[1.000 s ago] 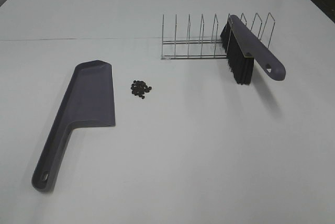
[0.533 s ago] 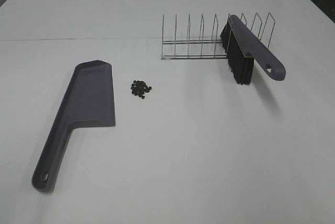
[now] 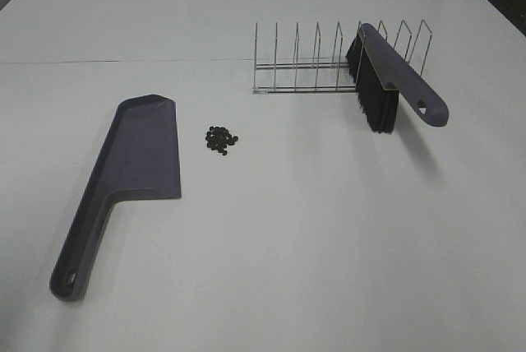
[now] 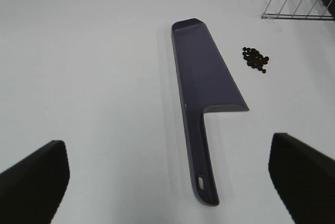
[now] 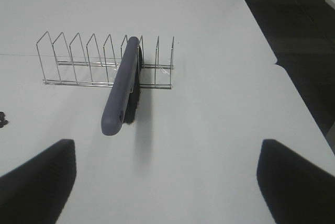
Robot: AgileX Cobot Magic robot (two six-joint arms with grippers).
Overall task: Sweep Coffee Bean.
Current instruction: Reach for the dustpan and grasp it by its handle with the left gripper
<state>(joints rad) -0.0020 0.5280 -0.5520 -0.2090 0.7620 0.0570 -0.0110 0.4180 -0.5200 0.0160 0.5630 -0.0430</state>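
Brush propped in wire rack

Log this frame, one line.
phase: pre-grasp | left gripper: open | right gripper: open | dustpan: flat on table | brush: in wire rack | coffee beans: piled beside dustpan

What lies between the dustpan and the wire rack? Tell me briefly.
Only the coffee beans, a small pile close beside the dustpan and short of the wire rack. The exterior high view shows this.

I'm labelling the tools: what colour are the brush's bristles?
Black. The brush's bristles show best in the exterior high view, hanging below the grey-purple handle.
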